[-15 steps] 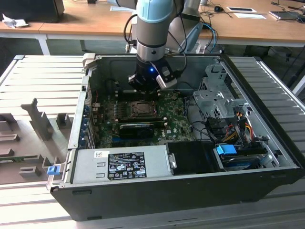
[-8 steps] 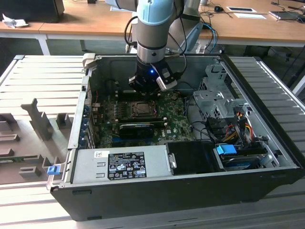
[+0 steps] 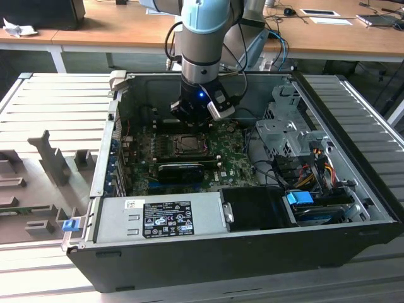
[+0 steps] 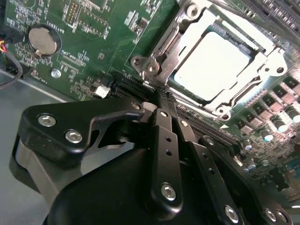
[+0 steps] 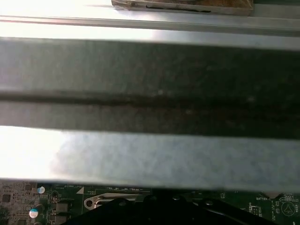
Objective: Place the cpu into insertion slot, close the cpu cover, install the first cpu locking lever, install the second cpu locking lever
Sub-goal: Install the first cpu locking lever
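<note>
An open computer case (image 3: 189, 252) lay on its side on a ribbed grey metal work surface (image 3: 57, 101), which extended past the case toward both the exterior view's left and right. On the surface at the exterior view's left stood several grey upright fixture blocks (image 3: 53, 158), close to the case. A small blue clip (image 3: 69, 223) sat at the case's near corner on that side; whether it rested on the surface or was attached to the case could not be determined. Behind the work surface stood wooden desks (image 3: 120, 28) carrying papers (image 3: 331, 21) and a dark box (image 3: 41, 12).
</note>
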Controlling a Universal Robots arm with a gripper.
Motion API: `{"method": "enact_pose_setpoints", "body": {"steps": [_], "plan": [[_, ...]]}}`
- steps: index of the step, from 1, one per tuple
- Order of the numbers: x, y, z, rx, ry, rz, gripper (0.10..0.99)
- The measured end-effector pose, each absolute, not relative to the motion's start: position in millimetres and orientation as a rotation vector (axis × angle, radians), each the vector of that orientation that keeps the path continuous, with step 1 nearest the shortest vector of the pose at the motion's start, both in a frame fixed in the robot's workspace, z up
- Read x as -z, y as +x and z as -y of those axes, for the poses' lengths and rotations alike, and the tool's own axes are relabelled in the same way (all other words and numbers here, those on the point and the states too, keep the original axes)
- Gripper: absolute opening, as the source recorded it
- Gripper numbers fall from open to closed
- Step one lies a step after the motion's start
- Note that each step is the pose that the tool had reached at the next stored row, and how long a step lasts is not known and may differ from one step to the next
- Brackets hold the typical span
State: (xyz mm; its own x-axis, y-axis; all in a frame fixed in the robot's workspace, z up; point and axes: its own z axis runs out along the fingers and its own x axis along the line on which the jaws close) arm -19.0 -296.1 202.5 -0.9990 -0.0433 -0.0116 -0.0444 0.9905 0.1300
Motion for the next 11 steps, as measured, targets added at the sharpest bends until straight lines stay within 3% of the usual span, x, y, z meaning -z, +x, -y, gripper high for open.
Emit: {"method": "enact_pose_setpoints", "body": {"steps": [11], "plan": [[-201.3, -18.6, 296.4, -0.232, -0.068, -3.124, 0.106]]}}
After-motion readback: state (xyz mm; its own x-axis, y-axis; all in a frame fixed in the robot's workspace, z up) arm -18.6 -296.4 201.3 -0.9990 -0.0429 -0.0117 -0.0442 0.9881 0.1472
